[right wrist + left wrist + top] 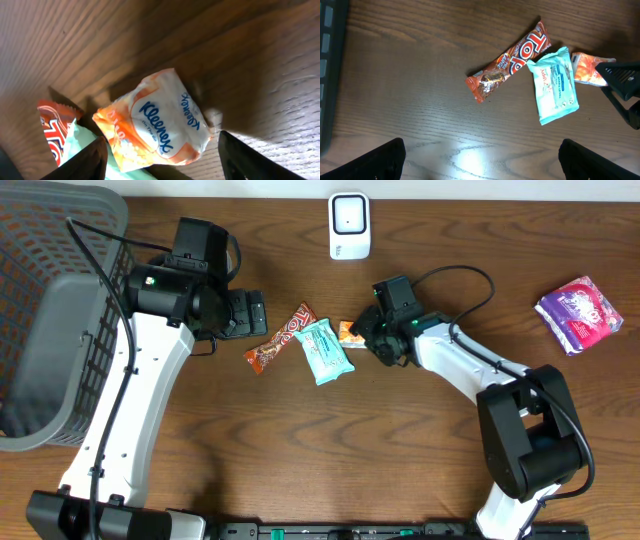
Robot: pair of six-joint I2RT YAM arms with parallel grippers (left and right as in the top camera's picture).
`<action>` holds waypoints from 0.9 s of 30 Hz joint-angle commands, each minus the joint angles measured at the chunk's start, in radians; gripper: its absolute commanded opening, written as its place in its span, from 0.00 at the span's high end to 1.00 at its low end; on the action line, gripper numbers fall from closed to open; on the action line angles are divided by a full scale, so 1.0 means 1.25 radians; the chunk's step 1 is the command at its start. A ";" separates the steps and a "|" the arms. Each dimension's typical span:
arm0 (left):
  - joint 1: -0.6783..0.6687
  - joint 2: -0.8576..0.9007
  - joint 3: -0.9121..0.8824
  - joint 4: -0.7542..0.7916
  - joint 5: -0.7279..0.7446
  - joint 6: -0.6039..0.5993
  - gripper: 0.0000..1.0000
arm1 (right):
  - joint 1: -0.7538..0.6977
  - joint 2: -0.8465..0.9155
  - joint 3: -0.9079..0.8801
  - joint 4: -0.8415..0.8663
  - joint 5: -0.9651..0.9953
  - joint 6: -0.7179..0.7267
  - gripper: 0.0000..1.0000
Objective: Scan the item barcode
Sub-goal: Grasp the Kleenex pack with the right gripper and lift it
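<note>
At the bottom of the overhead frame, nearest the robot's bases, two white arms reach up over the brown tabletop (300, 460): the left arm (130, 410) in the left half, the right arm (460, 360) in the right half.

Farther in, at mid-frame, three small packets lie in a loose row. Leftmost is one orange-and-brown candy bar (281, 338), lying slantwise. Just right of it, one teal wipes pack (323, 351) touches the bar's upper end. Right again, one orange-and-white Kleenex pack (160, 122) lies flat on the wood against the teal pack's upper right corner.

The right gripper (372, 338) sits low at the Kleenex pack. In the right wrist view its two fingers (92, 162) stand apart, one on each side of the pack, the right-hand one just beside the wrapper's edge. I cannot tell whether either presses the wrapper.

The left gripper (482, 147) hangs left of the candy bar, its two fingers wide apart over bare wood.

One purple packet (578, 314) lies alone at the right of the frame, well apart from the row. One grey basket (50, 230) fills the left edge. Farthest, at top centre, stands one white scanner (349, 225).
</note>
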 commanded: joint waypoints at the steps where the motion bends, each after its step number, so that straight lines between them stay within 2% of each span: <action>1: 0.003 0.002 -0.004 -0.003 -0.008 -0.004 0.02 | 0.014 -0.008 -0.006 -0.003 0.009 0.003 0.35; 12: 0.003 0.002 -0.004 -0.003 -0.008 -0.004 0.02 | 0.052 -0.008 -0.006 -0.012 0.053 0.045 0.32; 18: 0.003 0.002 -0.004 -0.003 -0.007 -0.004 0.02 | 0.051 -0.008 -0.006 -0.013 0.114 0.046 0.46; 27: 0.003 0.002 -0.004 -0.003 -0.008 -0.004 0.02 | 0.051 -0.006 -0.006 0.004 0.155 0.060 0.48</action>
